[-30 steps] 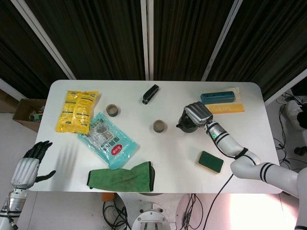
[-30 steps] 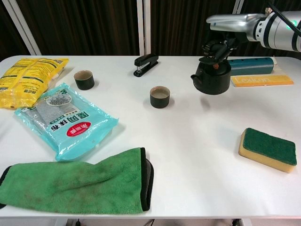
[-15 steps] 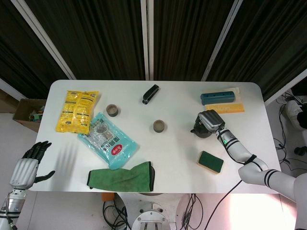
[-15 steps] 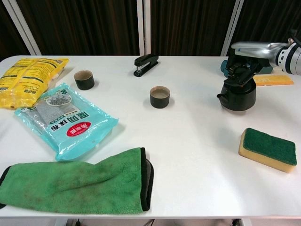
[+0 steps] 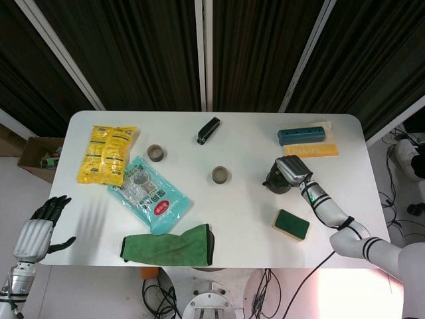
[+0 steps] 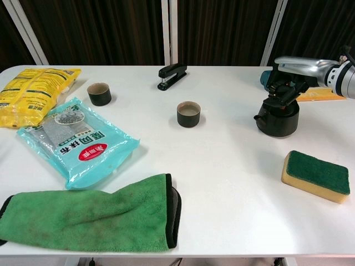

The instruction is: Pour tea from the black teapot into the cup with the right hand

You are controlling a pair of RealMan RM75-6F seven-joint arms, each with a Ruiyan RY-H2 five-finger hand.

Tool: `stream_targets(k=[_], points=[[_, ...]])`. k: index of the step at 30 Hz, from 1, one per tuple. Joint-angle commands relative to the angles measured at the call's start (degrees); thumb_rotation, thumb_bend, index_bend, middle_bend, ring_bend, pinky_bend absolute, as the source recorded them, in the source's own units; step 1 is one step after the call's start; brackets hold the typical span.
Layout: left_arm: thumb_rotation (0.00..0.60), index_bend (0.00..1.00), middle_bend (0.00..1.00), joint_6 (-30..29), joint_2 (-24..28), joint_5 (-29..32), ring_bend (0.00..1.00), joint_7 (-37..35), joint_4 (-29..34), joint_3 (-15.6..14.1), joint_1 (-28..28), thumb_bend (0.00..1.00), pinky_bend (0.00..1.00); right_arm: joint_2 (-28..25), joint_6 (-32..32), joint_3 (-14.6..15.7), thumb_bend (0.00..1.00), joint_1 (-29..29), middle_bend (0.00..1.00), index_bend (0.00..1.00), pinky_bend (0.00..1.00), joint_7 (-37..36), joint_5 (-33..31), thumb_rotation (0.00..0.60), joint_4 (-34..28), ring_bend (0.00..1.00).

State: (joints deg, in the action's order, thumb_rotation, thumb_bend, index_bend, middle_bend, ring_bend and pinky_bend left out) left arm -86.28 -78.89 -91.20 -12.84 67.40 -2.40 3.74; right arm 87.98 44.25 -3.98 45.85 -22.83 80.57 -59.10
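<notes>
Since a second ago the right hand point(image 6: 288, 83) has carried the black teapot point(image 6: 277, 117) rightward, away from the cup point(image 6: 188, 113); the pot now sits on the white desk point(image 6: 222, 177), fingers apparently still gripping its handle. Dark curtains hang behind. The left hand point(image 5: 36, 229) hovers open, beside the desk edge.

A white desk point(image 6: 233, 183) is carrying a yellow packet point(image 6: 30, 91), a blue packet point(image 6: 75, 141), a green cloth point(image 6: 89, 213), two cups point(image 6: 188, 113) point(image 6: 99, 93), a stapler point(image 6: 172, 75), a black teapot point(image 6: 277, 117), a sponge point(image 6: 316, 176) and a blue case point(image 5: 304, 135).
</notes>
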Motion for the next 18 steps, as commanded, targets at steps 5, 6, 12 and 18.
stream_targets(k=[5, 6, 12, 18], points=[[0.6, 0.12, 0.09, 0.2, 0.0, 0.1, 0.08, 0.0, -0.1, -0.1, 0.0, 0.13, 0.23, 0.5, -0.1, -0.1, 0.31, -0.1, 1.0, 1.0, 0.61, -0.9, 0.5, 0.582, 0.6, 0.9], [0.6, 0.12, 0.09, 0.3, 0.0, 0.1, 0.08, 0.0, -0.1, -0.1, 0.0, 0.13, 0.23, 0.7, -0.1, -0.1, 0.3, -0.2, 1.0, 1.0, 0.61, -1.1, 0.5, 0.583, 0.8, 0.9], [0.6, 0.12, 0.09, 0.2, 0.2, 0.2, 0.08, 0.0, 0.0, 0.0, 0.0, 0.13, 0.23, 1.1, 0.0, -0.3, 0.18, -0.3, 1.0, 1.0, 0.55, -1.6, 0.8, 0.586, 1.4, 0.86], [0.6, 0.13, 0.09, 0.3, 0.2, 0.3, 0.08, 0.1, 0.1, 0.0, 0.0, 0.13, 0.23, 1.2, -0.3, -0.4, 0.13, -0.3, 0.97, 1.0, 0.49, -1.1, 0.8, 0.583, 1.5, 0.83]])
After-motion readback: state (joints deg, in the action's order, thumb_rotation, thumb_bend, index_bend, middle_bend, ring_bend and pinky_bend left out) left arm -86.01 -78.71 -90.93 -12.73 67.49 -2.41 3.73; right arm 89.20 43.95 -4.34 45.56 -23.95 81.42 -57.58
